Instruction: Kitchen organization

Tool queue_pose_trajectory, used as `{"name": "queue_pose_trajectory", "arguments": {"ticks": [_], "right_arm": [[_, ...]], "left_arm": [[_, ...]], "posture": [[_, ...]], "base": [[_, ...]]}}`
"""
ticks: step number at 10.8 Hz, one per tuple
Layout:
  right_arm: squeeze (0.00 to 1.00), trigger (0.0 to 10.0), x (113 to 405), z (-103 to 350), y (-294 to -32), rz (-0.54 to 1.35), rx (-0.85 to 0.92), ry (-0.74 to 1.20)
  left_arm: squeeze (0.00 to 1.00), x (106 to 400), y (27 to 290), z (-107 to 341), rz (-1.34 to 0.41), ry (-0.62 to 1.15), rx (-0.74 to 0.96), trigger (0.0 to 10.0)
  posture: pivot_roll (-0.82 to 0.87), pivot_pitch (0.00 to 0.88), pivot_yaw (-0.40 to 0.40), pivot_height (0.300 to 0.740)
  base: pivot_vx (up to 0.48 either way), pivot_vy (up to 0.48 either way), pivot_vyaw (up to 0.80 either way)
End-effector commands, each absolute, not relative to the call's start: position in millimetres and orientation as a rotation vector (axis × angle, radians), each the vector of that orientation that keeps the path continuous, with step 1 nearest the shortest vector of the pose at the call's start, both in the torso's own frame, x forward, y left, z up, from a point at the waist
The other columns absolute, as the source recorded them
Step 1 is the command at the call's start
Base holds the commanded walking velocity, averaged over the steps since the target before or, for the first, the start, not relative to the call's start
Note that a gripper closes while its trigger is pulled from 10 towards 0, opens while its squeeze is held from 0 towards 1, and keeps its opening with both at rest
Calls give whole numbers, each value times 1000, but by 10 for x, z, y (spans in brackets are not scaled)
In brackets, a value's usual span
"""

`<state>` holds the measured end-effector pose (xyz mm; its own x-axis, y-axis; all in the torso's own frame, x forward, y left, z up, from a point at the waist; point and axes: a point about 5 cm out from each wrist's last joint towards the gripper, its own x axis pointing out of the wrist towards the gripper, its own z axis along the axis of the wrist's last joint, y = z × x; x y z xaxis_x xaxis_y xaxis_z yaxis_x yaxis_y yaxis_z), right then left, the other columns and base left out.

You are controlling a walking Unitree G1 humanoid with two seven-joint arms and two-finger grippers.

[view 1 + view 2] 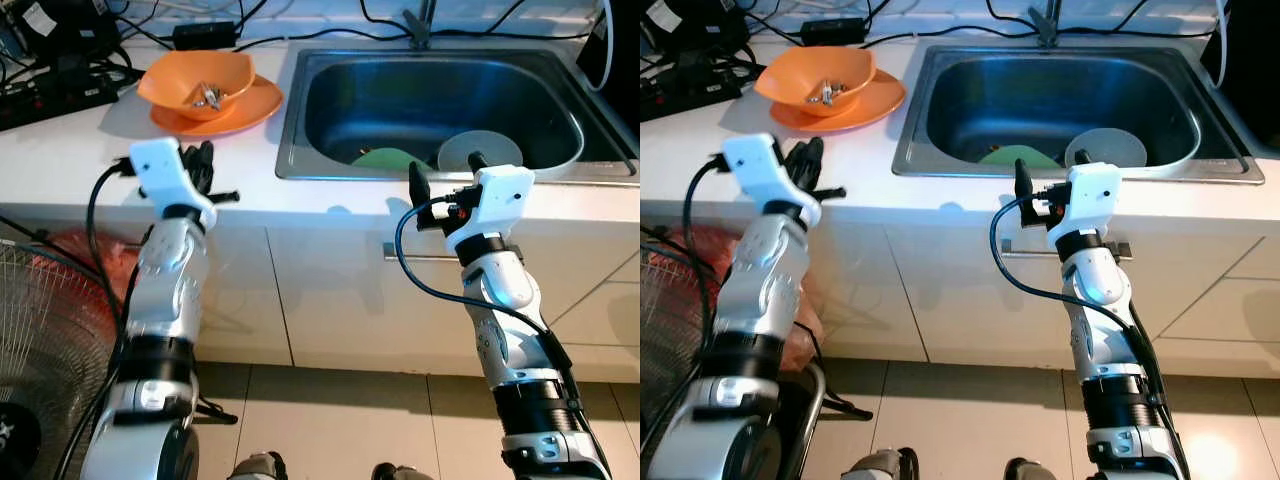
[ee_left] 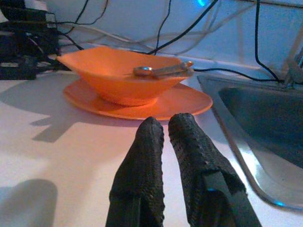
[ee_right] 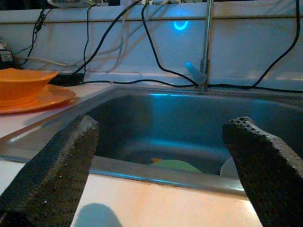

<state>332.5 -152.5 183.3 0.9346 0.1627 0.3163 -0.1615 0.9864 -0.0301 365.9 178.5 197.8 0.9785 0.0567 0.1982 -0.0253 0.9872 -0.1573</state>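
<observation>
1. The right end effector (image 1: 440, 180) is held spread at the near rim of the sink (image 1: 300, 100), above the bench (image 1: 60, 160).
2. A green plate (image 1: 385, 158) and grey bowl (image 1: 480, 150) lie in the sink; the reach should be lowered over the rim squarely.
3. The left end effector (image 2: 165, 137) is pressed together, near the orange bowl (image 1: 197, 82).

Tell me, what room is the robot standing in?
Most likely a kitchen: a steel sink set in a white counter, an orange bowl on an orange plate, and cabinet doors below.
</observation>
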Motion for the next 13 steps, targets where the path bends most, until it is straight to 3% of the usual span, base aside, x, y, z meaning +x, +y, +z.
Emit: {"name": "queue_pose_trajectory", "arguments": {"ticks": [1, 4, 13], "right_arm": [[0, 10000, 3324, 1864, -1537, 165, -12, -326], [0, 10000, 3341, 1876, -1545, 151, -12, -330], [0, 10000, 3374, 1881, -1530, 147, -6, -334]], "left_arm": [[0, 3677, 1822, 1990, 58, -202, -149, 10000], [0, 3696, 1793, 1995, 54, -210, -150, 10000], [0, 3703, 1774, 2055, 36, -239, -136, 10000]], "posture": [[33, 147, 58, 740], [37, 140, 63, 740], [50, 131, 67, 740]], "base": [[0, 0, 0], [80, 0, 0], [315, 0, 0]]}}
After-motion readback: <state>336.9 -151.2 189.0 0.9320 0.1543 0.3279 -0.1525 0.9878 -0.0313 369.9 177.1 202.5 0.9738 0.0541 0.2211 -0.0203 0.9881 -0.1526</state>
